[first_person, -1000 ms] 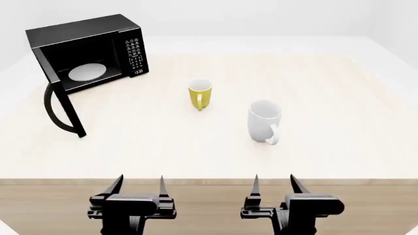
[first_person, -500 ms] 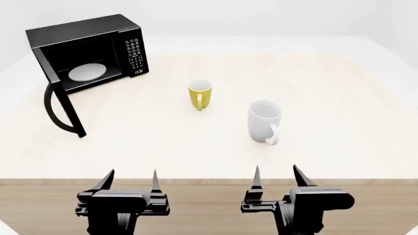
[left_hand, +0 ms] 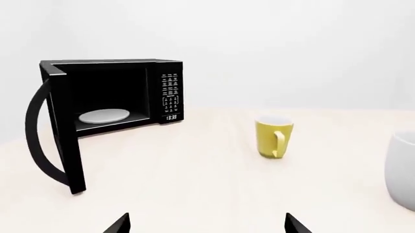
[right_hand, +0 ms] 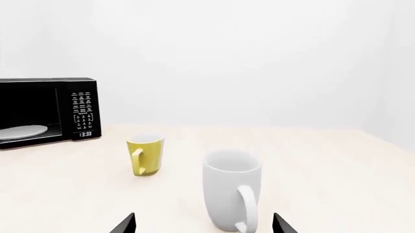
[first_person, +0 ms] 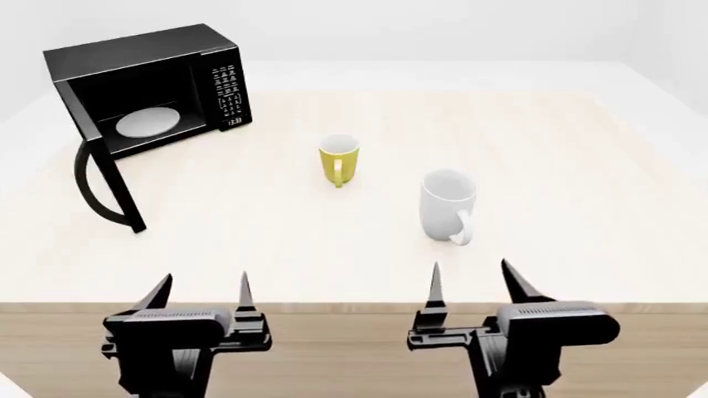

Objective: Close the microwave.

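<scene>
The glossy black microwave (first_person: pixel 155 79) stands at the table's far left with its door (first_person: pixel 105 178) swung wide open, edge-on toward me, its curved handle (first_person: pixel 86 186) on the outer side. A white round plate (first_person: pixel 147 122) lies inside; the button panel (first_person: pixel 227 91) is on its right. In the left wrist view the microwave (left_hand: pixel 110 94) and its door (left_hand: pixel 65 136) are ahead and well apart from the gripper. My left gripper (first_person: pixel 199 292) is open at the near table edge, holding nothing. My right gripper (first_person: pixel 473 280) is open too, just short of the white mug.
A yellow mug (first_person: pixel 340 159) stands mid-table and a larger white mug (first_person: pixel 448 206) nearer, to its right, handle toward me. The white table (first_person: pixel 575 166) ends in a front edge (first_person: pixel 332 308) just under both grippers. White walls lie behind.
Both grippers have risen and moved forward over the table's front edge. The left one has also shifted left. Microwave and mugs have not moved.
</scene>
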### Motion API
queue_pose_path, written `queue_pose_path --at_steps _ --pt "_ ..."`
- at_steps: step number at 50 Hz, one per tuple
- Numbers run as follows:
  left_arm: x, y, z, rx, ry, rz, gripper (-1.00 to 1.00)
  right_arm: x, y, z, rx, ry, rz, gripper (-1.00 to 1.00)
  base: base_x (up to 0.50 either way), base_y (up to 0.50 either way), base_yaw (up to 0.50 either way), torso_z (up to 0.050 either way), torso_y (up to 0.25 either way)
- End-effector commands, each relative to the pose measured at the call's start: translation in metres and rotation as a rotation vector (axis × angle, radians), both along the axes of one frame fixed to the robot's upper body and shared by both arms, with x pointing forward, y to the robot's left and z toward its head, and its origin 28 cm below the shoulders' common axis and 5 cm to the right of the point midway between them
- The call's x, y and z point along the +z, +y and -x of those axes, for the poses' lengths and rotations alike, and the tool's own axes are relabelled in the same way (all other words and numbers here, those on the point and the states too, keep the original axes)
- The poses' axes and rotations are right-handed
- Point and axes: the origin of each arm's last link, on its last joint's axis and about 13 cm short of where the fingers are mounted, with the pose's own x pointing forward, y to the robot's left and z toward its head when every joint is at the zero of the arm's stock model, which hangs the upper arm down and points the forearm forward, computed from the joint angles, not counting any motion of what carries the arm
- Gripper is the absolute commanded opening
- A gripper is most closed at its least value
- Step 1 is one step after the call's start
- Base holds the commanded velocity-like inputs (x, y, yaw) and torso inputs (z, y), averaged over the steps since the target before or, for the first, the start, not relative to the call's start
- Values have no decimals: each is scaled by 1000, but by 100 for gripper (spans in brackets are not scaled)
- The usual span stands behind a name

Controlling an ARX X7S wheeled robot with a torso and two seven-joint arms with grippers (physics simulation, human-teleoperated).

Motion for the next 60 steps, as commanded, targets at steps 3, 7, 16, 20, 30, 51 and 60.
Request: queue_pose_path --at_steps 3,7,16,20,30,51,60 --pt "10 3 4 6 -22 8 100 10 -1 4 2 -45 -26 100 0 267 0 0 0" --pt "10 3 4 6 -22 11 100 9 0 4 8 -44 -25 100 7 500 0 0 0" --pt "9 3 4 5 -22 16 100 6 1 3 19 -38 -28 100 8 500 0 0 0" --pt "9 3 4 3 -20 18 100 5 1 2 21 -35 -28 100 13 500 0 0 0" --pt "10 3 5 2 -17 23 100 6 1 3 22 -37 -30 100 8 500 0 0 0" --pt "12 4 5 -4 -13 44 100 5 3 1 29 -34 -29 100 7 500 0 0 0" --pt "12 4 6 -3 -13 47 100 5 3 1 27 -33 -31 100 7 500 0 0 0"
